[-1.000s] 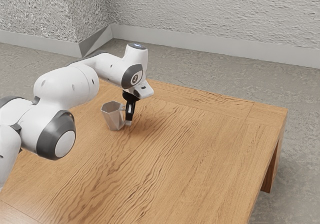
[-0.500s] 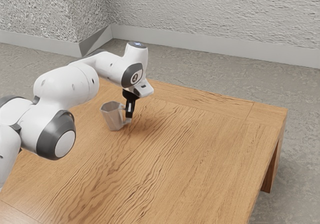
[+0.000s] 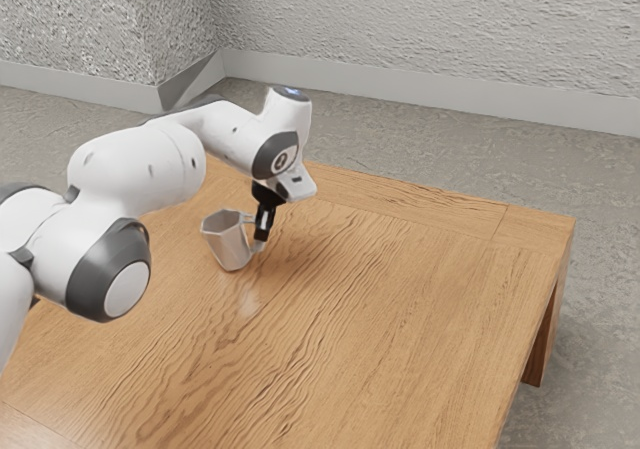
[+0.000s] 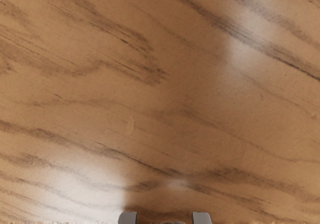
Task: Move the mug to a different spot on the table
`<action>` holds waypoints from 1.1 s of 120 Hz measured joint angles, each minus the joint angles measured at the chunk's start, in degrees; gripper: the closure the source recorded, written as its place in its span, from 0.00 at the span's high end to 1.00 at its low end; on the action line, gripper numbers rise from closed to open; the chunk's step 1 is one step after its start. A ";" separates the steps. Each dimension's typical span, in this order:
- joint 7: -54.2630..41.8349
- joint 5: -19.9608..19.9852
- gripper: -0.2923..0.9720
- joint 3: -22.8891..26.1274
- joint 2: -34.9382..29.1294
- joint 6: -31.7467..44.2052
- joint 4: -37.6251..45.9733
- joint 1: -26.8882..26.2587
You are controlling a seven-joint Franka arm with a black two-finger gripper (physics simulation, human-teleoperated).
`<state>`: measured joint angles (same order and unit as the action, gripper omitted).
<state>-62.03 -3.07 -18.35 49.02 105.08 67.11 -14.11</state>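
Observation:
A grey faceted mug [image 3: 226,241] hangs tilted just above the wooden table [image 3: 400,299], near its far left part in the exterior view. My black gripper [image 3: 262,231] points down at the mug's right side and is shut on its handle there. The mug's open mouth leans toward the exterior view's left. In the wrist view, two grey fingertips [image 4: 128,217] show at the lower edge over bare wood grain of the table [image 4: 160,84].
The table's right edge and front corner [image 3: 560,229] drop off to a grey floor. A rough grey wall [image 3: 420,19] runs behind. My white arm [image 3: 130,189] covers the table's left part in the exterior view.
The hand has risen slightly and shifted to the exterior view's right, taking the mug with it. The mug has left the tabletop and now leans more.

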 joint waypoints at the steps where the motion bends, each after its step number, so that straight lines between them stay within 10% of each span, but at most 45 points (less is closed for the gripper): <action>1: 0.07 -0.15 0.23 -0.06 -0.12 -0.06 0.17 -0.17; 132: 11.12 -3.58 0.24 0.02 -5.98 -3.25 13.12 -9.80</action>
<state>-50.90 -6.66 -18.33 43.04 101.83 80.23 -23.91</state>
